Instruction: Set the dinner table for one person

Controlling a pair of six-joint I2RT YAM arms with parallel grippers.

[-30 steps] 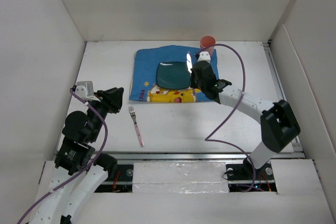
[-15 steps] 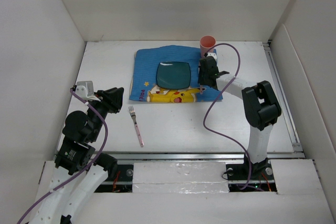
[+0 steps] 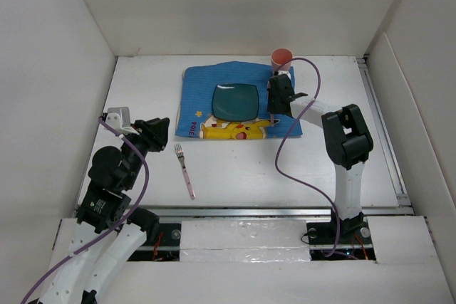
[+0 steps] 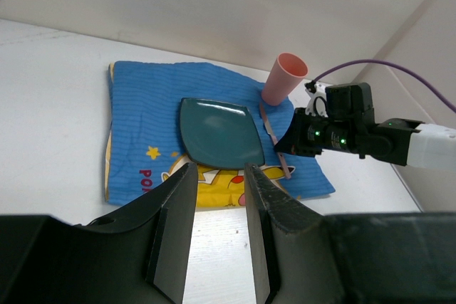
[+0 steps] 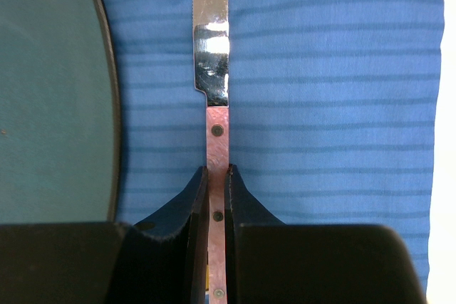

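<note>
On the white dinner table (image 3: 285, 169) lies a blue placemat (image 3: 199, 97) with a teal square plate (image 3: 236, 100) on it. My right gripper (image 5: 216, 176) is shut on the pink handle of a knife (image 5: 213, 69). The blade points away over the mat, just right of the plate's edge (image 5: 57, 90). Whether the knife touches the cloth I cannot tell. A pink-handled fork (image 3: 185, 170) lies on the bare table, left of centre. My left gripper (image 4: 219, 169) hovers near the fork, open, with nothing between its fingers.
A pink cup (image 3: 282, 58) stands at the mat's far right corner, close behind the right gripper (image 3: 274, 108). White panel walls enclose the table on three sides. A metal rail (image 3: 249, 209) runs along the near edge.
The right arm folded in and brought the knife down from above the plate's right edge to the mat beside the plate. The left arm barely shifted.
</note>
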